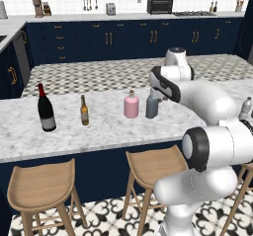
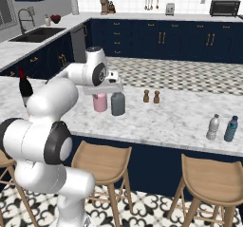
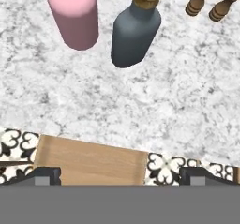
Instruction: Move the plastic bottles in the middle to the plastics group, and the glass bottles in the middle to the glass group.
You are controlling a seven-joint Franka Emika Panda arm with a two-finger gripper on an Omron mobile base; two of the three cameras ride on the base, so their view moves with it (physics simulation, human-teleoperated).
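Two squat bottles: pink bottle [image 3: 74,17], slate-blue bottle [image 3: 135,31]

Pink bottle [image 3: 75,19], slate-blue bottle [image 3: 133,33] w/ tan cap, grey-veined marble counter [image 3: 117,106].

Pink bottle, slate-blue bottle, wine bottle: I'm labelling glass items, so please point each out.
Pink bottle [image 3: 75,21], hand view, on its body.
Slate-blue bottle [image 3: 133,38], hand view, on its body.
Wine bottle [image 1: 46,112], left base view, on its dark body.

counter [image 1: 99,131]: wine bottle [image 1: 46,109] far left | amber bottle [image 1: 84,111] beside | squat pair [image 1: 131,105] right (just apart)
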